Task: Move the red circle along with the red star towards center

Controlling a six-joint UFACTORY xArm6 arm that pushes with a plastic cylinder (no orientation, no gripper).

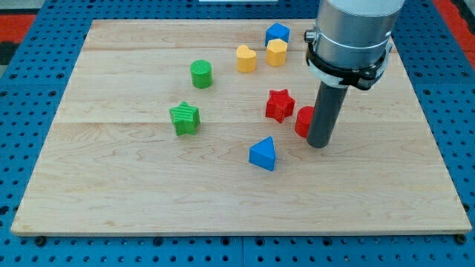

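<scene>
Red circle (303, 122) beside red star (279, 105)

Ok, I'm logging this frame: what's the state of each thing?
My tip: down on the board, touching the red circle's right side.
Red circle: partly hidden behind the rod.
Red star: just left of circle.
Blue triangle: apart, below star.

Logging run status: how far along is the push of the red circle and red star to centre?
Done: the red star block sits a bit right of the wooden board's middle. In hand: my tip stands against the right side of the red circle block, partly hiding it. Left: a small gap separates circle and star, and both still need nudging towards the view's left.
</scene>
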